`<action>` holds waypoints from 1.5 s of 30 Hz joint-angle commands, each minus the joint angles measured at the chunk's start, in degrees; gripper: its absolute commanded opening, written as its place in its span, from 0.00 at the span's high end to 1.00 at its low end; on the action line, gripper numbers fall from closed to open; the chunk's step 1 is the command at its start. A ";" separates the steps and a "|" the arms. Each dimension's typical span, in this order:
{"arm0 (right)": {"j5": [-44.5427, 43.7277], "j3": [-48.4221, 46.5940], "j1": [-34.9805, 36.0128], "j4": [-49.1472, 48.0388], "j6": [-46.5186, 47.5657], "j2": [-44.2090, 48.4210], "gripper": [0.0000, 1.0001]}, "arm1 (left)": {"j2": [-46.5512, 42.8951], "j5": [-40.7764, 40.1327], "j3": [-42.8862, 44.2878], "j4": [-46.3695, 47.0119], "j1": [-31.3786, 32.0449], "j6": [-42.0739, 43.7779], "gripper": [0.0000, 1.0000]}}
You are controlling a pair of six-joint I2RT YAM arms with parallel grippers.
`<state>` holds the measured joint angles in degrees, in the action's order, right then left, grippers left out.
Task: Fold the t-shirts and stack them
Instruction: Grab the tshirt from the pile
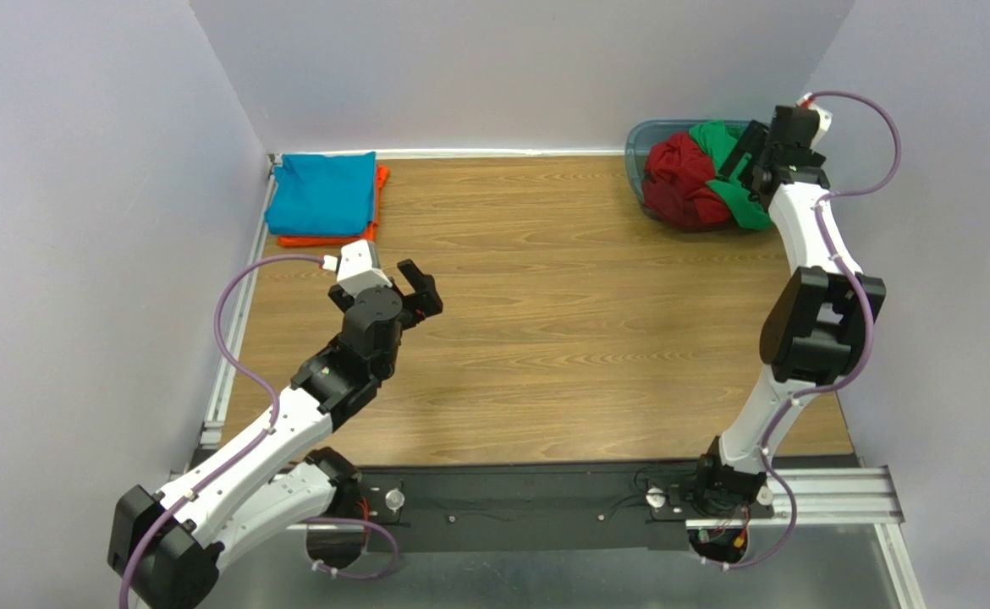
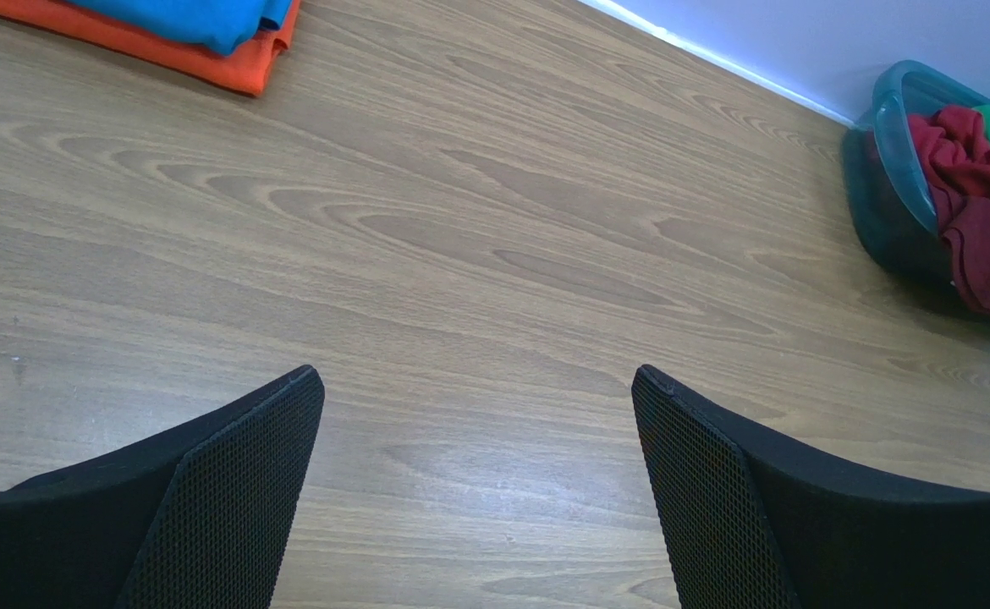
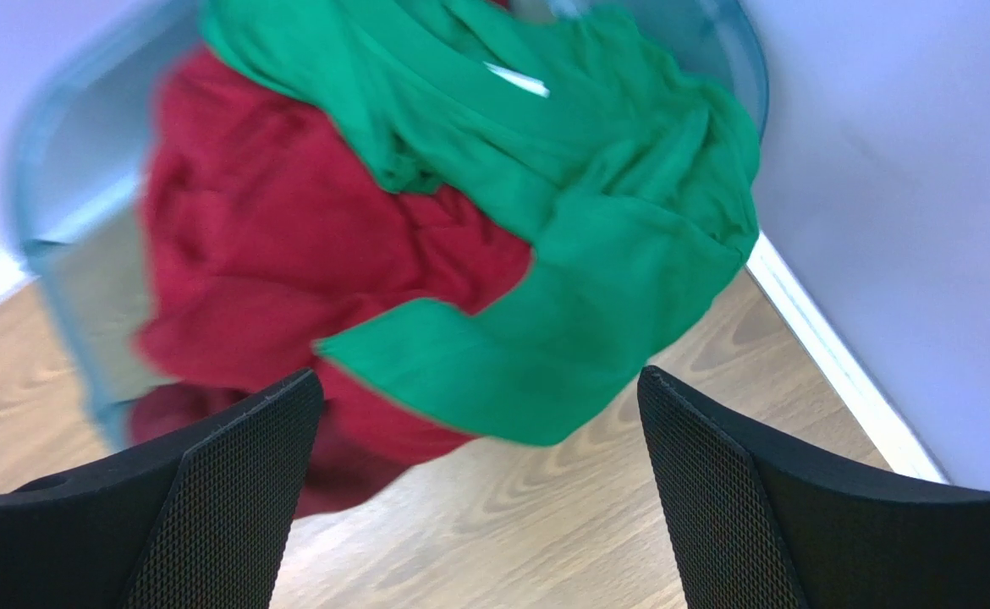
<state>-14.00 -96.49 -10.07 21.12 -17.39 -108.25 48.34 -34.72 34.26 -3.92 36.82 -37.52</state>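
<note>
The right pincer [image 3: 477, 381] hangs released. Its two black mesh-faced fingers [image 3: 227, 508] are spread wide with nothing between them, poised over the near side of the translucent blue-grey tub [image 3: 32, 178] in the far right corner of the table [image 1: 564, 330]. Just ahead of its fingertips and below them lies the green t-shirt [image 3: 564, 241], crumpled on top of the heap. One flap of it spills over the tub's near rim towards the pincer, into the gap between the fingers as the wrist camera sees it. A small white tag [image 3: 517, 80] shows on the green cloth further ahead, near the tub's far wall. Left of the green cloth and partly under it bunches the dark red t-shirt [image 3: 271, 254]. Its lower folds hang out close to the pincer's left finger. Whether either finger brushes the cloth cannot be told.

The left pincer [image 2: 475, 381] is released too, its jaws wide and empty, and it hovers above bare wood. Well ahead of it and off to its left, in the far left corner, the teal-blue t-shirt [image 1: 322, 193] lies folded flat on the folded orange t-shirt [image 1: 316, 239]. Only the orange edge peeps out along the side nearest this pincer. The tub with its two shirts stands far off, ahead of this pincer and to its right.
</note>
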 commanded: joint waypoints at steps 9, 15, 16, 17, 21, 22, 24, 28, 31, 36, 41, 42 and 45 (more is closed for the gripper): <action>16.20 -5.11 -9.71 2.69 -4.23 -10.84 0.00 | 1.23 -2.46 -1.04 1.38 -0.26 -0.01 0.02; 14.26 -8.71 -10.50 2.61 -6.34 -14.09 0.00 | 2.11 -2.90 -1.04 1.64 -0.26 -0.10 0.02; 12.78 -9.24 -10.76 2.61 -6.78 -14.62 0.00 | 2.29 -2.98 -1.04 1.73 -0.26 -0.01 0.02; 11.90 -10.46 -10.85 2.61 -7.04 -15.58 0.00 | 2.46 -2.99 -1.04 1.73 -0.26 -0.01 0.02; 10.22 -13.28 -10.94 2.61 -7.75 -18.22 0.03 | 3.17 -3.07 -0.95 2.08 -0.26 -0.01 0.02; 9.79 -13.72 -11.03 2.61 -7.92 -18.66 0.04 | 3.34 -3.16 -0.86 2.08 -0.26 -0.01 0.02; 9.69 -14.43 -11.03 2.60 -8.28 -19.63 0.07 | 3.52 -3.34 -0.78 2.08 -0.34 0.08 0.02; 9.69 -14.52 -11.12 2.52 -8.19 -20.25 0.24 | 3.87 -3.42 -0.34 2.08 -0.34 0.95 0.02; 8.47 -13.91 -11.12 2.61 -7.93 -19.46 0.62 | 3.87 -3.42 -0.16 1.99 -0.34 1.04 0.02; 7.85 -13.73 -11.12 2.43 -6.78 -17.18 0.88 | 3.08 -3.51 -0.42 2.08 -0.34 1.31 0.02; 8.90 -13.64 -11.12 2.52 -5.64 -12.09 0.98 | 2.11 -3.60 -0.60 2.08 -0.43 1.22 0.02; 9.16 -13.55 -11.12 2.52 -5.55 -11.03 0.99 | 2.03 -3.51 -0.60 2.16 -0.43 1.22 0.02; 10.22 -13.38 -11.12 2.34 -4.50 -7.25 0.99 | 1.85 -3.25 -0.77 2.34 -0.43 1.22 0.02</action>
<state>-5.02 -109.45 -21.34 24.25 -23.46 -123.39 51.24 -35.59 33.91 -2.81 36.71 -36.62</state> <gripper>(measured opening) 0.074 0.984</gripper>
